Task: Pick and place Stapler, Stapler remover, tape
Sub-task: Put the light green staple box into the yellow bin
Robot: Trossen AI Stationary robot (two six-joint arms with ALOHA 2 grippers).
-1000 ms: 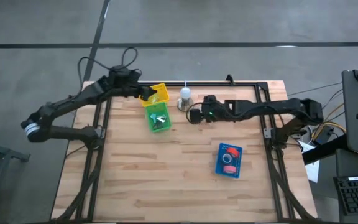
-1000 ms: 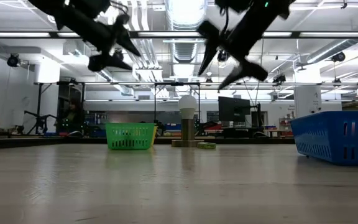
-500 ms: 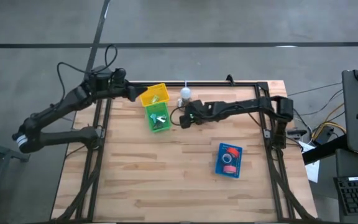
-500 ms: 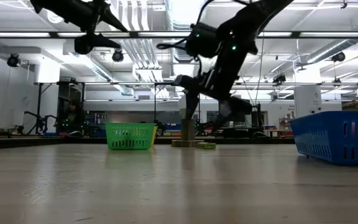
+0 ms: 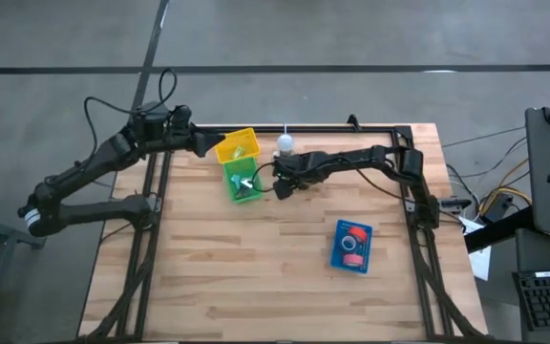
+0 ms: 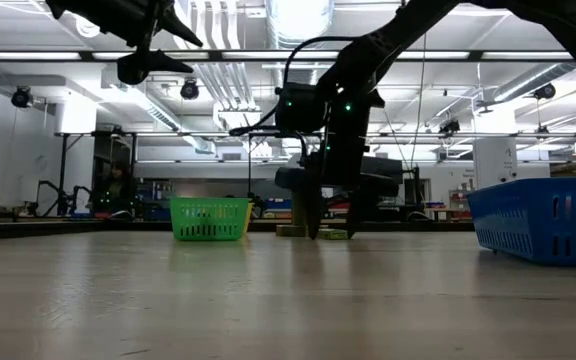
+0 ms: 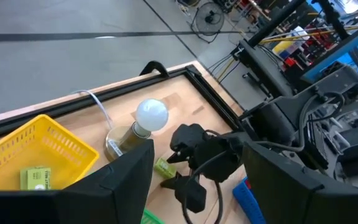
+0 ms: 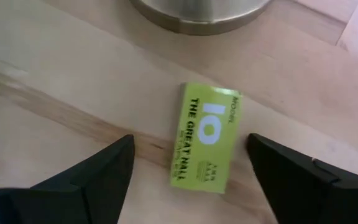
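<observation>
A small green box (image 8: 207,140) lies flat on the table beside the lamp's round base (image 8: 197,9). My right gripper (image 8: 190,146) is open and points down over the box, one finger on each side with a gap showing; it stands low at the table (image 6: 332,228), near the green basket (image 5: 280,182). My left gripper (image 7: 197,149) is open and raised by the yellow basket (image 5: 237,146) at the far left (image 5: 206,143). Red tape rolls (image 5: 355,232) lie in the blue basket (image 5: 352,246).
A lamp with a white bulb (image 5: 285,145) stands just beyond the box. The green basket (image 5: 243,180) holds small items; the yellow basket holds another green box (image 7: 33,177). A black frame (image 5: 390,129) runs along the far edge. Bare wood (image 5: 256,277) fills the near half.
My right gripper has swung toward the table's left and come down from well above the table to the green box by the lamp base, staying open. My left gripper has drawn back a little toward the far-left corner, off the yellow basket, then held still.
</observation>
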